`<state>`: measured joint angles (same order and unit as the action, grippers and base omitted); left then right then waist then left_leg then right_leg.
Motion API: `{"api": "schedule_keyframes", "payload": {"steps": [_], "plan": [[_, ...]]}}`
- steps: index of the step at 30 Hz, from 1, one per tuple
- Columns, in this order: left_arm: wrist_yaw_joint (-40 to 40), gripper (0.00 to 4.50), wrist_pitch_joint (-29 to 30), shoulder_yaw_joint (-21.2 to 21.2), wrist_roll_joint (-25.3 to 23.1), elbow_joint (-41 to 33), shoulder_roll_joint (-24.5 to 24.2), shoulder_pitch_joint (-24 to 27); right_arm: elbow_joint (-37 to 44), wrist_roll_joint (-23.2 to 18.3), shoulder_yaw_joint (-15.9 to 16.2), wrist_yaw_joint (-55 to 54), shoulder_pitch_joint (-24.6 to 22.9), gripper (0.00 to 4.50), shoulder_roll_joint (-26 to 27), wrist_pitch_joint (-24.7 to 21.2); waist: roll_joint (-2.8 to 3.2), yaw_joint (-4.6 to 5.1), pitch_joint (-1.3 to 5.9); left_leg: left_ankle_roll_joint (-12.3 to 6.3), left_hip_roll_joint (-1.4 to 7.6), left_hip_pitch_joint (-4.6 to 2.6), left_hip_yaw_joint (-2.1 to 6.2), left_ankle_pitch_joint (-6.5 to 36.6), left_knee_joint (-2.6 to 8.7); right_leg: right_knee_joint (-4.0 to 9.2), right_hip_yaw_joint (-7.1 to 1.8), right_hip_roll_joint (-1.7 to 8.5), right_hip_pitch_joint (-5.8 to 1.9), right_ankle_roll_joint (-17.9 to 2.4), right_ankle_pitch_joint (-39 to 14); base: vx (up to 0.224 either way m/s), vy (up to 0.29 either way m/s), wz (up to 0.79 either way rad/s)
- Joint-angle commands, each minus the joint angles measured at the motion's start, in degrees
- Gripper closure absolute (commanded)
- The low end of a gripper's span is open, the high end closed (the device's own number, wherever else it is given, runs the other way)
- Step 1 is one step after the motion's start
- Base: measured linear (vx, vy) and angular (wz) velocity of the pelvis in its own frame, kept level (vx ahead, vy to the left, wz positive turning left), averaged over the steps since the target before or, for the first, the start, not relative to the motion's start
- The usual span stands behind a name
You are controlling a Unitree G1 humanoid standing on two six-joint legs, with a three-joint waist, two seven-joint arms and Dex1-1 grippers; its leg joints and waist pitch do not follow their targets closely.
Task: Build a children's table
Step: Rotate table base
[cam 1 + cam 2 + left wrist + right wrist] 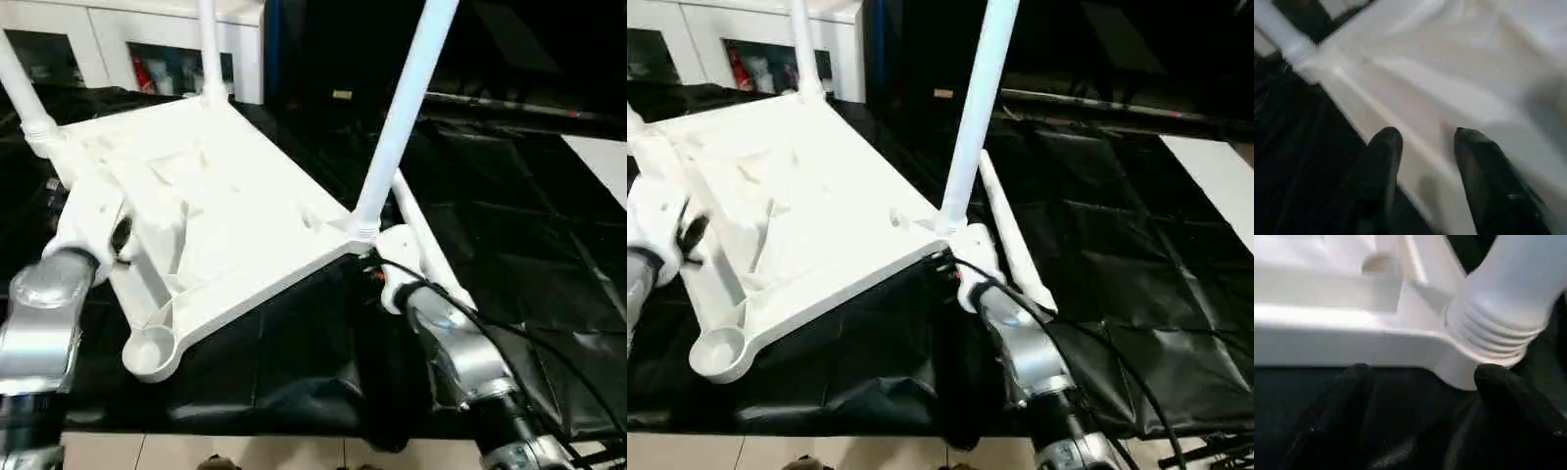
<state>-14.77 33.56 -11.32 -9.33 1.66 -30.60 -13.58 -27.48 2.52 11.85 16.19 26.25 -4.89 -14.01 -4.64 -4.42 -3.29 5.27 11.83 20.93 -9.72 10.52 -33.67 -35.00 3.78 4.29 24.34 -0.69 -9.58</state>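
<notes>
The white table top (225, 206) lies underside up and tilted on the black cover. Three white legs stand in its corner sockets: one at the far left (18, 88), one at the back (208, 44), one at the right (404, 117). The near-left socket (152, 352) is empty. A fourth leg (1011, 235) lies on the cover just right of the top. My left gripper (1422, 142) is open at the top's left rim (120, 235). My right gripper (1422, 377) is open just below the right corner socket (1484, 347), holding nothing.
A white glass-door cabinet (147, 49) stands behind the work. The black cover (509, 245) spreads wide to the right. Pale floor (245, 452) shows past the near edge, and a white strip (602, 166) lies at the far right.
</notes>
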Motion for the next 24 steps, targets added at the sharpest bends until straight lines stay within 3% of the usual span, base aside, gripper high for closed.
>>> {"api": "schedule_keyframes", "payload": {"steps": [1, 11, 14, 15, 19, 24], "plan": [[1.0, 2.39, 1.7, -0.7, -1.3, -1.5, -0.7, 0.7, -3.0, 1.0, 0.3, 0.0, 2.1, 0.83, 0.2, -0.2, 1.5, 0.14, 3.4, 1.87, 0.98, -0.46, 0.22, 15.4, 4.69, 3.75, -2.68, 2.96, -2.79, -8.3, -12.8, 0.0, 0.0, 0.0], [7.3, 2.39, -0.6, -6.3, -1.8, -2.8, -1.6, 0.7, -13.3, 1.3, -0.5, -0.3, 8.1, 0.83, 1.4, 3.9, 1.38, 0.59, 3.53, 2.02, 1.02, -0.67, 0.33, 16.1, 4.52, 3.55, -2.51, 2.83, -2.75, -9.1, -11.4, 0.0, 0.0, 0.0], [5.3, 2.39, 0.9, -4.9, -1.3, -1.5, -2.0, 1.4, -15.0, 1.4, -0.7, -0.1, 8.7, 0.83, 1.6, 4.7, 1.42, 0.57, 3.54, 1.98, 0.98, -0.68, 0.34, 16.5, 4.5, 3.59, -2.53, 2.86, -2.73, -8.9, -12.4, 0.0, 0.0, 0.0], [0.5, 2.39, 3.7, -1.4, -0.5, -0.4, -2.5, 3.0, -16.9, 1.5, -0.7, -0.1, 9.6, 0.83, 1.8, 5.7, 1.72, 0.59, 3.6, 2.19, 1.0, -0.81, 0.33, 16.6, 4.47, 3.6, -2.54, 2.96, -2.52, -9.0, -12.3, 0.0, 0.0, 0.0], [-4.7, 2.39, 7.7, 2.3, 1.6, -1.8, -2.1, 4.9, -19.4, 1.1, -1.1, 0.0, 11.3, 0.83, 2.6, 7.4, 2.29, 0.64, 3.55, 2.84, 1.05, -1.06, 0.37, 18.3, 4.55, 3.58, -2.59, 2.92, -2.36, -9.9, -12.5, 0.0, 0.0, 0.0], [-7.2, 2.39, 10.7, 4.6, 3.0, -3.9, -2.1, 5.8, -20.9, 0.2, -1.4, 0.9, 13.0, 0.83, 3.9, 8.6, 2.2, 0.65, 3.46, 2.43, 1.06, -0.95, 0.36, 18.1, 4.6, 3.39, -2.51, 2.79, -2.69, -10.6, -11.1, 0.0, 0.0, 0.0]]}}
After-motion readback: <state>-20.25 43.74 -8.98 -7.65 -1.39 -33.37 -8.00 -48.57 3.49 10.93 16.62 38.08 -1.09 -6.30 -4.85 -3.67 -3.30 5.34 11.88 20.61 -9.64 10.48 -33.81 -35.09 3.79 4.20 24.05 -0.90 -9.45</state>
